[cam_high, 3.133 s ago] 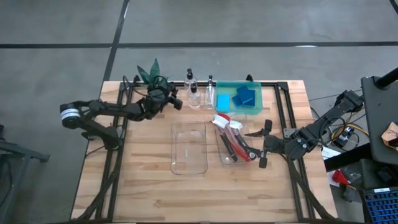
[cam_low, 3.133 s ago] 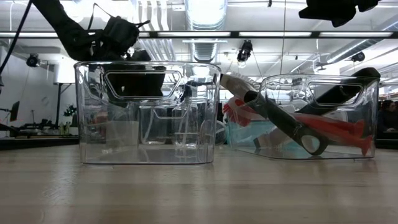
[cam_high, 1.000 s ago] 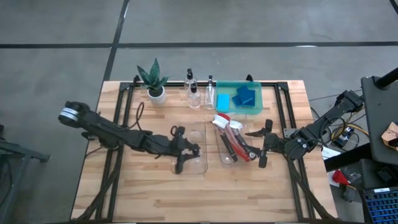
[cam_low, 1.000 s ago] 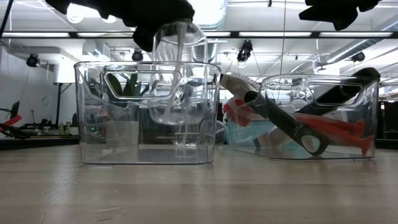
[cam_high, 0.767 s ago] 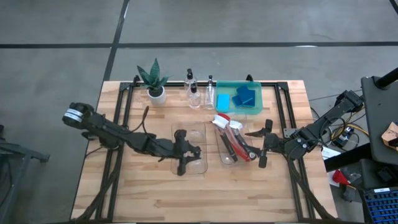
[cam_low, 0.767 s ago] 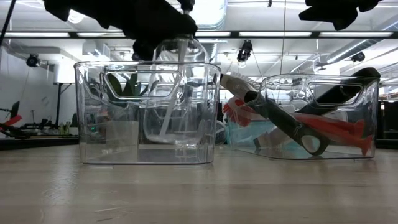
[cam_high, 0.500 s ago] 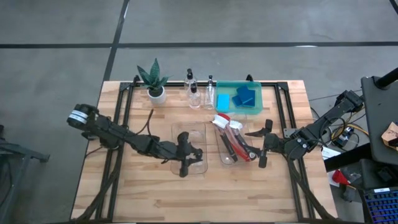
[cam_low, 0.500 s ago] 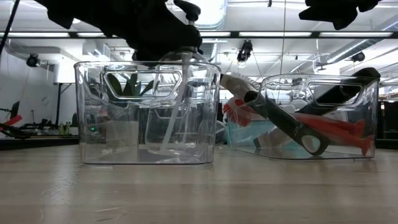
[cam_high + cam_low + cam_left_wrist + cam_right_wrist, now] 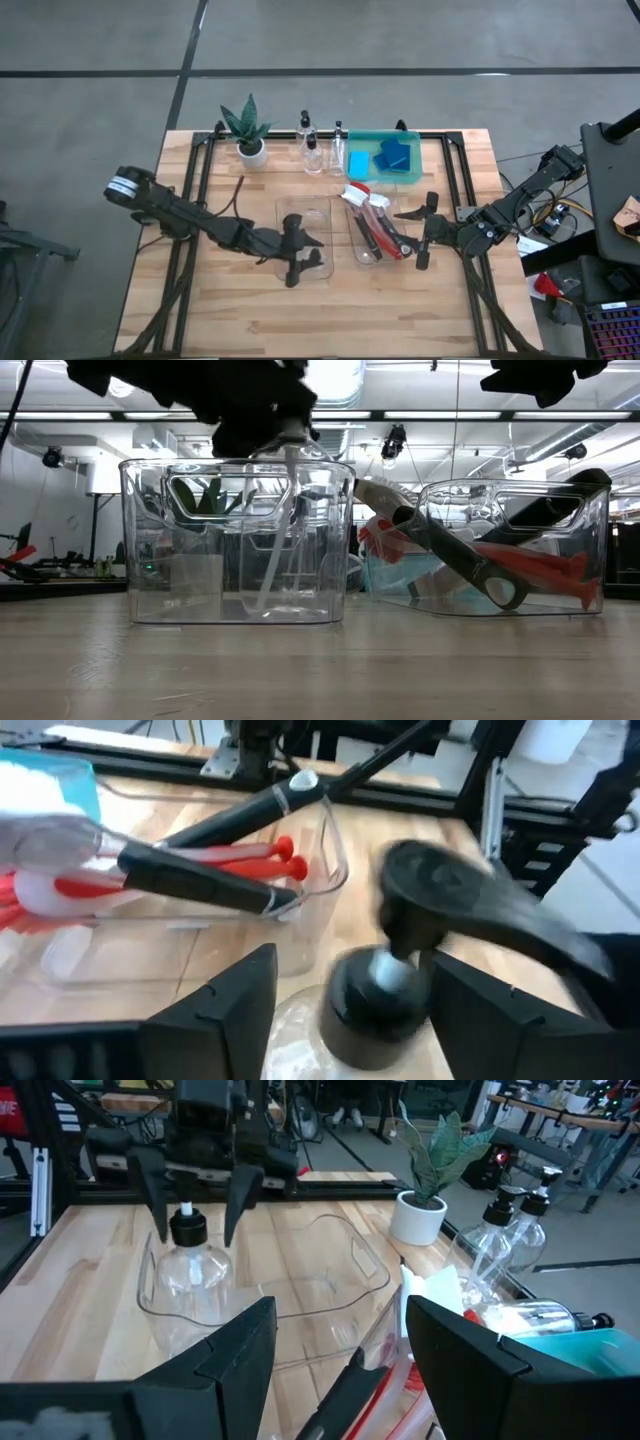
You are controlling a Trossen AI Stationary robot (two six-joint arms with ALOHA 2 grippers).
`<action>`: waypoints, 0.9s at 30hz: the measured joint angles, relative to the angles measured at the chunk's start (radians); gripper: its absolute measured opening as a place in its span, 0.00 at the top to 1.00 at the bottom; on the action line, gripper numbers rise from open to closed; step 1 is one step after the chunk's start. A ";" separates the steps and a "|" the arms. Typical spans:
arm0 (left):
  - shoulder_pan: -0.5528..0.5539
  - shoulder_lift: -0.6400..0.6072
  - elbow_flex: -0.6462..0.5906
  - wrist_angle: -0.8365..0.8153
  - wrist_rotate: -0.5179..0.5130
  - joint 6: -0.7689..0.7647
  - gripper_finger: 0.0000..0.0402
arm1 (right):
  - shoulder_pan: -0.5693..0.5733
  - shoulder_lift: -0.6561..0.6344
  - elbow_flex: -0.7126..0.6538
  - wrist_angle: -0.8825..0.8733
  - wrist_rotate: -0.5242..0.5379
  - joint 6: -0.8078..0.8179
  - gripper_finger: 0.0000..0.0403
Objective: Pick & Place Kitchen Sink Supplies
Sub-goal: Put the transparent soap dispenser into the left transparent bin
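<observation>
A small clear bottle [image 9: 190, 1275] with a black pump top [image 9: 375, 1000] stands upright on the floor of the left clear bin [image 9: 284, 214], seen also in the low view [image 9: 285, 540]. My left gripper [image 9: 195, 1230] is open above that bin [image 9: 308, 250], pointing nearly level. One finger stands on each side of the pump top, with a gap to it. My right gripper [image 9: 412, 238] waits open just right of the right bin [image 9: 361, 256]. That bin holds red and black-handled brushes [image 9: 376, 230].
Three more clear bottles [image 9: 312, 152] stand near the far edge beside a potted plant [image 9: 247, 132]. A green tray [image 9: 357, 140] to their right holds blue sponges [image 9: 395, 158]. Black frame rails run along both table sides. Bare wood lies along the near edge.
My left gripper moved toward the table's near-right over the left bin and came down. The bottle it carried went from hanging at the bin's rim to standing on the bin floor. My right arm kept still.
</observation>
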 joint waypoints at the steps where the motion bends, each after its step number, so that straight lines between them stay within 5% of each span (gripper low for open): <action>1: -0.003 -0.013 0.000 -0.001 0.000 0.001 0.41 | 0.000 0.000 0.000 0.000 0.000 0.000 0.45; 15: -0.003 -0.242 0.001 -0.030 0.012 0.120 0.38 | 0.001 0.000 0.000 0.002 -0.003 0.003 0.45; 18: 0.016 -0.304 0.001 -0.052 -0.102 0.166 0.38 | 0.001 0.000 0.000 0.006 -0.003 0.000 0.45; 21: 0.077 -0.346 0.001 -0.089 -0.180 0.220 0.39 | 0.000 0.000 0.000 0.015 -0.002 -0.005 0.45; 27: 0.277 -0.365 0.001 -0.139 -0.111 0.209 0.39 | 0.001 0.000 0.000 0.016 -0.002 -0.005 0.45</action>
